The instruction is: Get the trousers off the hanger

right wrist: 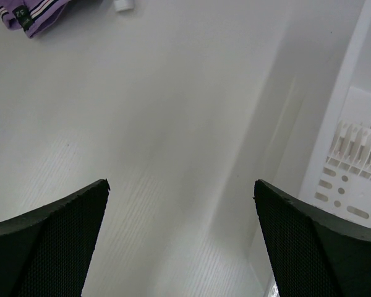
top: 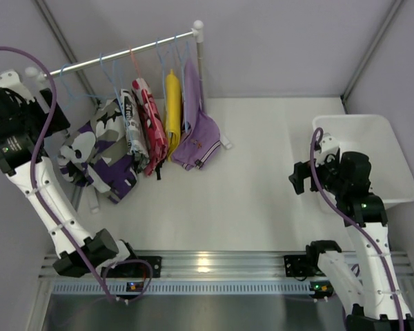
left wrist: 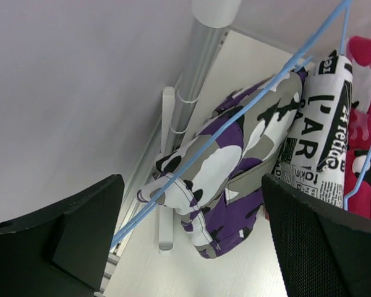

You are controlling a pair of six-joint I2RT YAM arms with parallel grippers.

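Note:
The camouflage trousers [top: 100, 148] hang at the left end of the clothes rail, draped over the thin light-blue hanger [left wrist: 235, 117]. In the left wrist view the trousers [left wrist: 235, 161] fill the space ahead of my fingers, with the hanger's bar running diagonally across them. My left gripper [top: 55, 114] [left wrist: 191, 185] is open just left of the trousers and holds nothing. My right gripper [top: 300, 176] [right wrist: 180, 185] is open over bare table at the far right, well away from the rail.
Further along the rail [top: 117, 55] hang a black-and-white lettered garment [left wrist: 321, 136], a red-pink spotted one [top: 152, 124], a yellow one [top: 172, 103] and a purple one [top: 196, 134]. A white basket [top: 372, 148] stands at the right, beside my right gripper.

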